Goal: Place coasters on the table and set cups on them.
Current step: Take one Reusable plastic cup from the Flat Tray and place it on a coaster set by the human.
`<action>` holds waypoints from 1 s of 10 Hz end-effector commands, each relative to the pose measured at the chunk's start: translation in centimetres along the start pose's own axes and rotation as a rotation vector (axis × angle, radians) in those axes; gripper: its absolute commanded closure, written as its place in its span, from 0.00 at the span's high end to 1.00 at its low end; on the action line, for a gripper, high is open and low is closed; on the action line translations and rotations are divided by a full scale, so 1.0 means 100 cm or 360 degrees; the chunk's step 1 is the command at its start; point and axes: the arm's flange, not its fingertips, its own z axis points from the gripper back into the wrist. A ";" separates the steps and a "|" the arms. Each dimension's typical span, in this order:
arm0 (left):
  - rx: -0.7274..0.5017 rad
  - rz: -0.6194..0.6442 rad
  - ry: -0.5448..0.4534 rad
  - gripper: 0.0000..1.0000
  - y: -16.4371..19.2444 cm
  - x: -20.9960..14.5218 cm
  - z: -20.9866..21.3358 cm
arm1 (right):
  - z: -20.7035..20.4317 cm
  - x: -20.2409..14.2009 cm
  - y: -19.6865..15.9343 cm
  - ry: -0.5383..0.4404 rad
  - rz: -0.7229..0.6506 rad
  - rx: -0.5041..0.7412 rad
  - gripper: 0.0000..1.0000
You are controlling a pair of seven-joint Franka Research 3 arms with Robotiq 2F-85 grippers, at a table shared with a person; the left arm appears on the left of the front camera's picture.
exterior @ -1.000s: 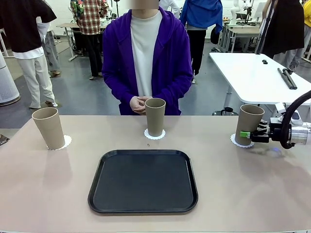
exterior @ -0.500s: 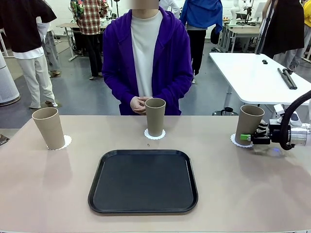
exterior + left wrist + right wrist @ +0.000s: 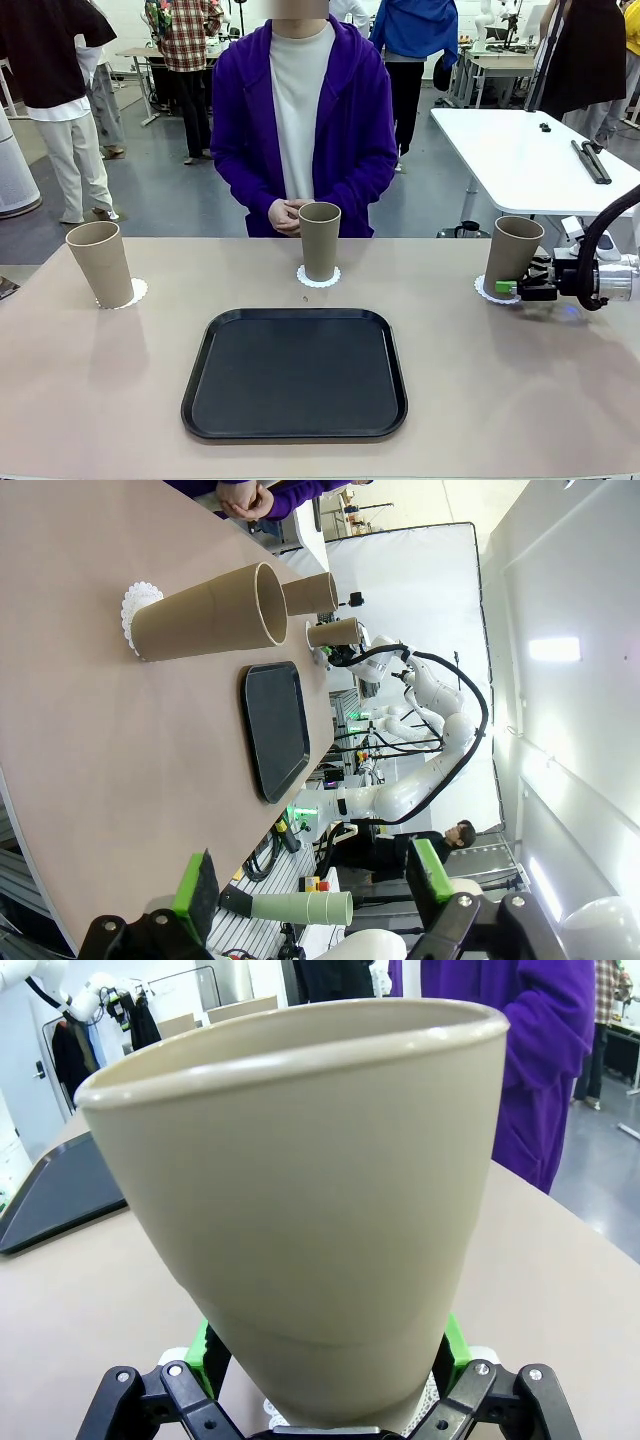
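Three tan cups stand on the beige table (image 3: 520,390), each on a white lacy coaster. The left cup (image 3: 100,263) sits on the outer edge of its coaster (image 3: 137,292); the middle cup (image 3: 320,240) covers its coaster (image 3: 319,279). My right gripper (image 3: 508,287) is open around the base of the right cup (image 3: 514,253), which rests on its coaster (image 3: 483,290). In the right wrist view the green pads (image 3: 452,1348) are on both sides of this cup (image 3: 310,1190). In the left wrist view my left gripper (image 3: 312,880) is open and holds nothing, well back from the left cup (image 3: 205,613).
A black rounded tray (image 3: 294,372) lies bare in the middle near my side. A person in a purple hoodie stands at the far edge with hands (image 3: 285,212) clasped behind the middle cup. A white table (image 3: 520,150) stands behind at the right.
My right gripper sank slightly and shifted a little right at the right cup's base. The cup stayed in place on its coaster. Nothing else moved.
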 end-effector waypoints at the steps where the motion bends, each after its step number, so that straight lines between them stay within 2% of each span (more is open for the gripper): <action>1: 0.0012 0.0011 -0.0002 1.00 -0.002 -0.001 0.001 | 0.002 0.004 -0.004 0.0083 -0.0023 0.0033 1.00; 5: 0.0012 0.0011 -0.0002 1.00 -0.002 -0.001 0.001 | 0.012 0.003 -0.002 0.0218 -0.0031 0.0041 1.00; 10: 0.0012 0.0011 -0.0002 1.00 -0.002 -0.001 0.001 | 0.043 0.004 0.001 0.0267 -0.0035 -0.0025 1.00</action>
